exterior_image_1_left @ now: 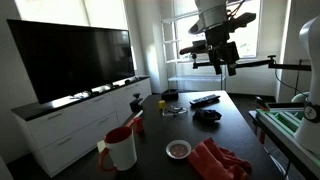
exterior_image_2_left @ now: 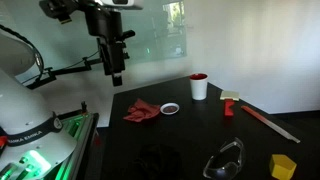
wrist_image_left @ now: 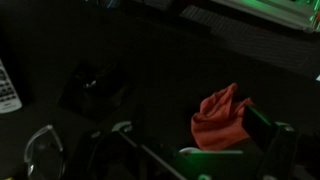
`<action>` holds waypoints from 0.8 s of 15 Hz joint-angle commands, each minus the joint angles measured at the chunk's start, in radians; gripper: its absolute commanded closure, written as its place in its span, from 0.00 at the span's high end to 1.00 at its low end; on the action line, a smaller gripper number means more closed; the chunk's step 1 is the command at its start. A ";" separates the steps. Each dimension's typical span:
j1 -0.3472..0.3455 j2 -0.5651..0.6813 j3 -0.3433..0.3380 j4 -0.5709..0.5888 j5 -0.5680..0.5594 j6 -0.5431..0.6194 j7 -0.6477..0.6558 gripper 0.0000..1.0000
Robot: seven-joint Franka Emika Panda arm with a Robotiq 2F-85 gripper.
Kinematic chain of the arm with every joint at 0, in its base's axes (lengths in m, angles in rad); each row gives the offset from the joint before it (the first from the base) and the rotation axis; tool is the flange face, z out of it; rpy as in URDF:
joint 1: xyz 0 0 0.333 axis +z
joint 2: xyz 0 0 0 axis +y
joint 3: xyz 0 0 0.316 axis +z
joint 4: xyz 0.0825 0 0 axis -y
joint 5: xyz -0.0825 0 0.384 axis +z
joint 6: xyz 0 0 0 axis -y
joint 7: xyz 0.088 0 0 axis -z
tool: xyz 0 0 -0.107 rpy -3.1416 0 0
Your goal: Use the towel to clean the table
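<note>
The red towel (exterior_image_1_left: 218,160) lies crumpled on the black table (exterior_image_1_left: 240,125), and it shows in both exterior views (exterior_image_2_left: 141,111). My gripper (exterior_image_1_left: 223,62) (exterior_image_2_left: 116,72) hangs high above the table, apart from the towel. In the wrist view the towel (wrist_image_left: 222,118) lies below, between the spread fingers of my gripper (wrist_image_left: 190,150). The jaws are open and hold nothing.
A white mug (exterior_image_2_left: 199,87) and a small dish (exterior_image_2_left: 170,108) stand near the towel. A black object (exterior_image_1_left: 207,116), a remote (exterior_image_1_left: 204,100), a clear wire-like item (exterior_image_2_left: 225,160), a yellow block (exterior_image_2_left: 283,165) and a long red stick (exterior_image_2_left: 265,118) lie on the table. A TV (exterior_image_1_left: 75,55) stands beside it.
</note>
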 commanded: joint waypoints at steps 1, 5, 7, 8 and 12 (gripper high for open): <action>-0.009 -0.005 0.009 0.023 0.005 0.002 -0.004 1.00; -0.008 -0.017 0.008 0.041 0.005 -0.009 -0.004 1.00; -0.008 -0.017 0.008 0.041 0.005 -0.009 -0.004 1.00; -0.008 -0.017 0.008 0.041 0.005 -0.009 -0.004 1.00; -0.008 -0.017 0.008 0.041 0.005 -0.010 -0.004 1.00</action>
